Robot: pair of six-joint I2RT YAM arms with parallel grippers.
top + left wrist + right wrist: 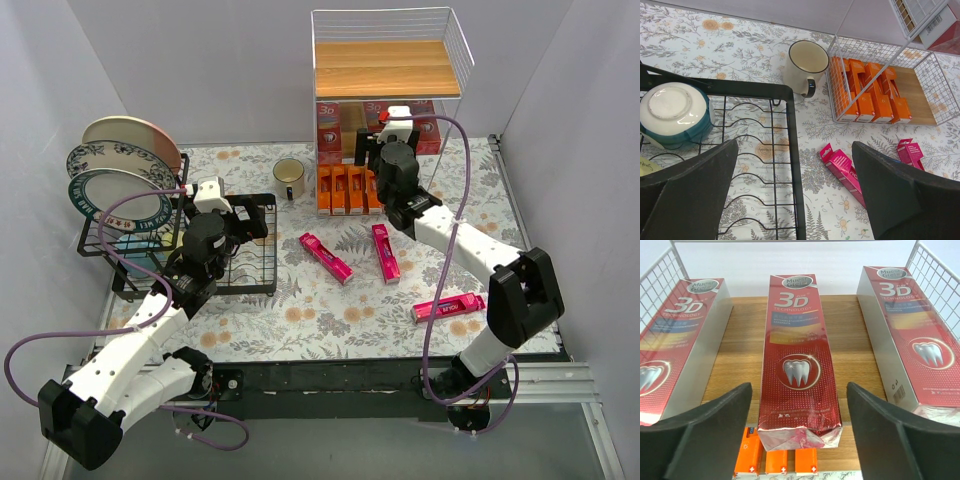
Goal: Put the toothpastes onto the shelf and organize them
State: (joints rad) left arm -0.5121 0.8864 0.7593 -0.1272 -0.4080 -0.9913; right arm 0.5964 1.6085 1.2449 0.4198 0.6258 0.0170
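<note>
The shelf (390, 68) stands at the back. Three red "3D" toothpastes lie on its middle board (742, 345): left (675, 340), middle (797, 355), right (907, 335). My right gripper (799, 435) is open at the front of this tier (385, 138); its fingers stand either side of the middle carton's near end, apart from it. Several orange toothpastes (345, 190) stand in a row on the bottom board (870, 92). Three pink toothpastes lie on the table: (326, 257), (385, 252), (448, 306). My left gripper (795, 190) is open and empty over the dish rack's right edge (252, 218).
A black wire dish rack (262, 285) at the left holds plates (125, 170) and an upturned bowl (672, 112). A cream mug (290, 178) stands between the rack and the shelf. White walls close in both sides.
</note>
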